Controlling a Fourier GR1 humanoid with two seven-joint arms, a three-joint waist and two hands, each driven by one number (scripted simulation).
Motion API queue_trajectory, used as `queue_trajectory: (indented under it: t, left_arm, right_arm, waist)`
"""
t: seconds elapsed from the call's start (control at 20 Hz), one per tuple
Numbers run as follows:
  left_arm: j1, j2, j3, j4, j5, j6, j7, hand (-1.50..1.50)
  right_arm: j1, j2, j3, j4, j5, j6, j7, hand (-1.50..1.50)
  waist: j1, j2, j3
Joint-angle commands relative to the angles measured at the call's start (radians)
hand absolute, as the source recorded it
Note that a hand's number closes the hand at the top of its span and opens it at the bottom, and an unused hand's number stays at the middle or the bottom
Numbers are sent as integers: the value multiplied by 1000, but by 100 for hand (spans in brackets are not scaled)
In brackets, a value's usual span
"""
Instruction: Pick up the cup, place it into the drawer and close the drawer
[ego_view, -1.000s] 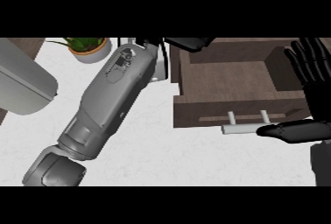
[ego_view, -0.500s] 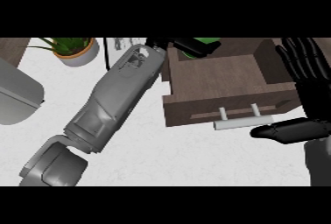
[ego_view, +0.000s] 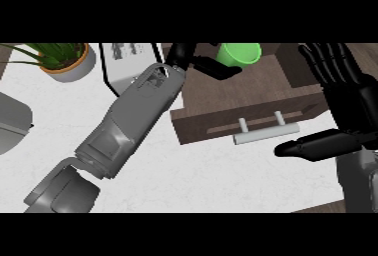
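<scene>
I am gripping the cup (ego_view: 241, 53) in my left robot hand (ego_view: 198, 61) just above the drawer (ego_view: 251, 95), likely risking it catching the far wall on release.

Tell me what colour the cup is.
The cup is bright green, clearest in the head view.

There is just one view, from the robot's head, looking steeply down and close over the white counter (ego_view: 221, 185), with the left forearm (ego_view: 133, 125) entering from seven o'clock, the right forearm (ego_view: 359, 180) from five, and the drawer (ego_view: 255, 97) toward one o'clock.
</scene>
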Motion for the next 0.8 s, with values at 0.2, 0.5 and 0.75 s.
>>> queue_trajectory:
  t: [0.2,0.5,0.75]
  left_arm:
    - [37,0,30,-63,149,-24,-93,-150]
    - [59,0,66,-108,257,-13,-222,-150]
    - [30,0,71,-105,303,12,-244,-150]
  right_arm:
    - [-16,42,111,-6,-123,133,31,150]
    - [-21,-16,227,-5,-209,309,116,150]
    - [-4,-188,257,22,-96,437,158,150]
  waist:
    - [-32,6,-2]
    - [-7,-5,-3]
    - [56,-19,-2]
